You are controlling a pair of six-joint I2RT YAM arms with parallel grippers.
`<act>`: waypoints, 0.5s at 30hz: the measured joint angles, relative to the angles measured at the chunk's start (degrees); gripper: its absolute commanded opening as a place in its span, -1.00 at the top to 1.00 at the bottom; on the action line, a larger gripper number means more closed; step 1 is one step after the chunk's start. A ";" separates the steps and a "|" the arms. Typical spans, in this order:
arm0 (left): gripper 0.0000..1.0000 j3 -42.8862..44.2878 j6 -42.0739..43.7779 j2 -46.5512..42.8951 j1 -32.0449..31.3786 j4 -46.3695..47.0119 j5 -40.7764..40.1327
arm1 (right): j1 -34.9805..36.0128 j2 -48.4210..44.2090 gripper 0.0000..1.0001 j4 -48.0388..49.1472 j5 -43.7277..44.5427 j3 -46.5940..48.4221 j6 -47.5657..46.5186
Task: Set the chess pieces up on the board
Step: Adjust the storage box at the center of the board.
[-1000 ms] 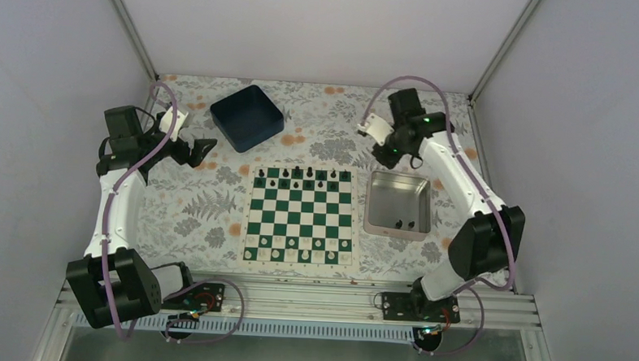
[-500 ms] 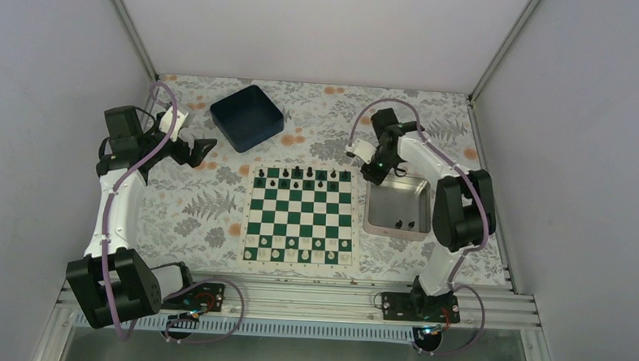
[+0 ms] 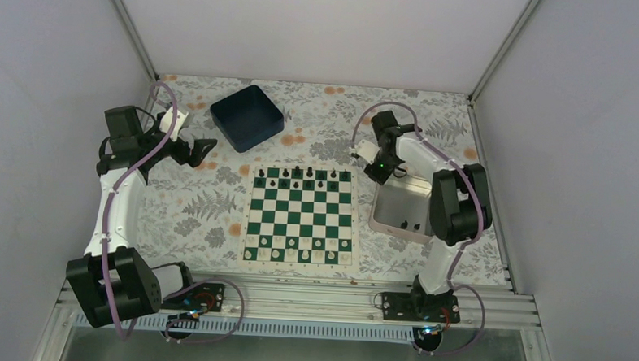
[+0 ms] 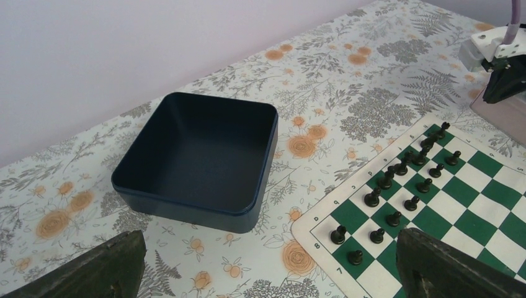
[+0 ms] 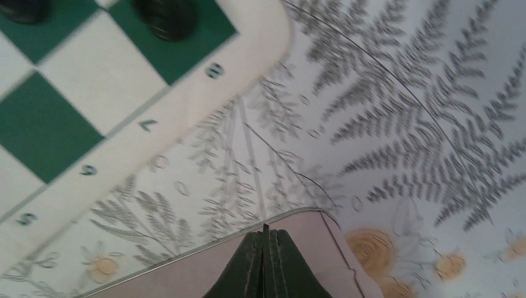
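Chess pieces [image 3: 310, 173]: small and black, standing upright in two rows along the far edge of the board. Both rows look nearly full, though an exact count is hard to make from above.
Left claw [image 3: 200, 149]: released, with its two fingers spread wide and nothing between them. It hangs over the worktop to the left of the board, near the bin and well apart from every piece.
Worktop [image 3: 193, 207]: covered in a pale cloth printed with grey ferns and orange flowers.
Bin [image 3: 247, 118]: dark blue and square with rounded corners. It sits on the cloth beyond the board's far-left corner, not touching the board.
Board [image 3: 300, 215]: flat, with dark green and white squares and a white border that carries numbers along its edge. It lies in the middle of the worktop, between the two arms.
White pieces [image 3: 295, 244]: small, lined up in two rows along the board's near edge.
Right claw [image 5: 266, 236]: clenched, fingertips pressed together on the far-left rim of the tray. It is just beside the board's far-right corner.
Tray [image 3: 397, 202]: silver and rectangular, just to the right of the board. It looks to be lying flat rather than tipped, though the angle is hard to judge from above.
Leftover pieces [image 3: 409, 226]: two black ones side by side at the near end of the tray.
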 measured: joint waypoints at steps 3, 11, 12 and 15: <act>-1.00 0.00 0.00 0.04 0.00 0.02 0.00 | -1.81 0.31 0.91 0.48 2.56 0.00 0.00; -1.00 0.00 0.02 0.20 0.00 0.02 0.00 | -11.02 0.31 0.91 1.77 6.80 -0.72 -0.74; -1.00 0.00 0.02 0.26 0.00 0.00 0.00 | -12.79 0.09 0.92 2.12 7.04 -1.38 -1.05; -1.00 0.00 0.02 0.33 0.00 0.02 0.02 | -18.43 -1.81 0.91 2.34 7.72 -4.35 -2.45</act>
